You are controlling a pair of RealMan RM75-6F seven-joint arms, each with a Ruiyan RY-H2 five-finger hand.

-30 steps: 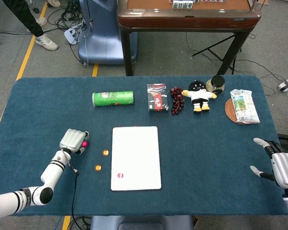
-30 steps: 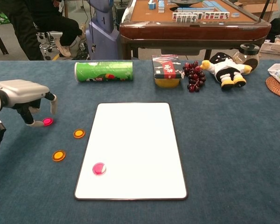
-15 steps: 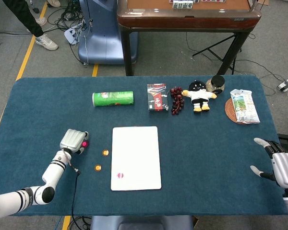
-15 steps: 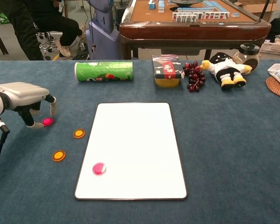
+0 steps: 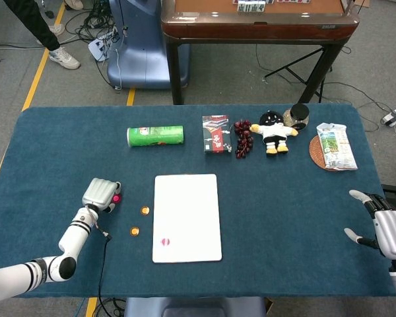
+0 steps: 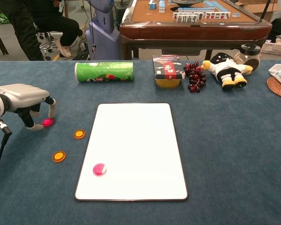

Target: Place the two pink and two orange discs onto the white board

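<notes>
The white board (image 5: pixel 188 205) (image 6: pixel 136 136) lies mid-table with one pink disc (image 5: pixel 165 242) (image 6: pixel 99 169) on its near left corner. Two orange discs (image 5: pixel 144 210) (image 5: pixel 134 231) lie on the cloth just left of the board, also seen in the chest view (image 6: pixel 79 134) (image 6: pixel 59 156). The second pink disc (image 5: pixel 116 198) (image 6: pixel 47 122) lies flat on the cloth further left. My left hand (image 5: pixel 100 194) (image 6: pixel 23 97) hovers low over it, fingertips down on either side and apart. My right hand (image 5: pixel 383 228) hovers at the far right edge, fingers spread, holding nothing.
Along the far side lie a green chip can (image 5: pixel 156 136) (image 6: pixel 104 71), a red box (image 5: pixel 216 134), dark grapes (image 5: pixel 242 138), a plush toy (image 5: pixel 272 132), a jar (image 5: pixel 296 115) and a snack packet (image 5: pixel 335 146) on a woven coaster. A wooden table (image 5: pixel 257 20) stands beyond.
My left hand has shifted slightly to the left and its fingertips have drawn in a little around the pink disc, which has stayed in place. The right hand has not moved.
</notes>
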